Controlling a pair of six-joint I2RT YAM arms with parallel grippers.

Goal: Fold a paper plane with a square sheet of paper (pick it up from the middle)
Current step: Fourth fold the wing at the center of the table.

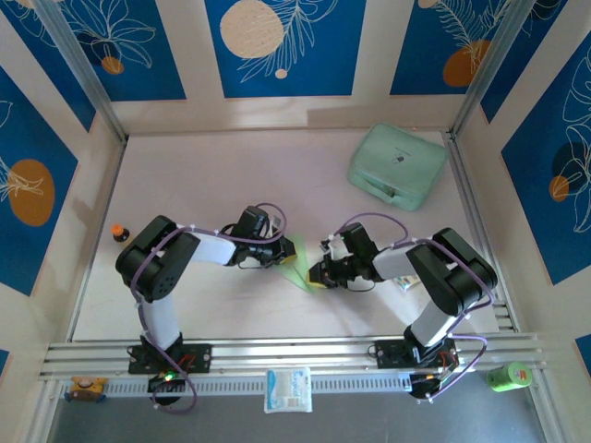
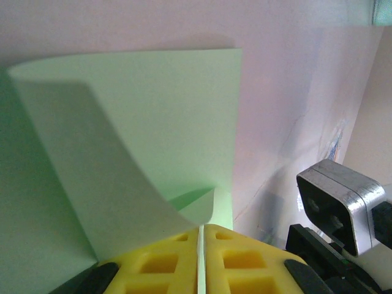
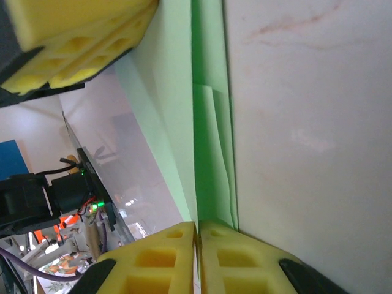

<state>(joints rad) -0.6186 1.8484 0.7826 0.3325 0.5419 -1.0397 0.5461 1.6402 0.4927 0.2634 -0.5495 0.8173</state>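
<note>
- From above, a small orange-capped bottle (image 1: 119,233) stands at the far left of the table (image 1: 212,175), right beside the left arm's elbow.
- The left claw (image 1: 284,254) reaches in toward the middle. In its own wrist view, the left claw's (image 2: 200,236) yellow pads are pressed together with a thin green edge pinched between them.
- The square sheet of paper (image 1: 297,261) hangs between the two claws at mid-table. From overhead it shows as a narrow light-green sliver whose long axis runs from far to near, leaning slightly right at the near end.
- The left wrist view shows what the overhead one cannot: the sheet (image 2: 159,116) is broad, with one flap curling over toward the camera.
- A silver-faced block (image 2: 340,199) sits low on the right of that view; it may belong to the other arm, but I can't be sure.
- The right claw (image 1: 319,274) meets the sheet from the other side. Seen from its wrist, the right claw (image 3: 197,229) is closed tight on the paper (image 3: 174,122), which shows layered folds. The left claw's pads (image 3: 73,43) show at the top left.
- Far right and back, a mint-green case (image 1: 397,166) lies shut, its contents hidden.
- A white-and-blue packet (image 1: 288,389) lies beyond the table's near edge.
</note>
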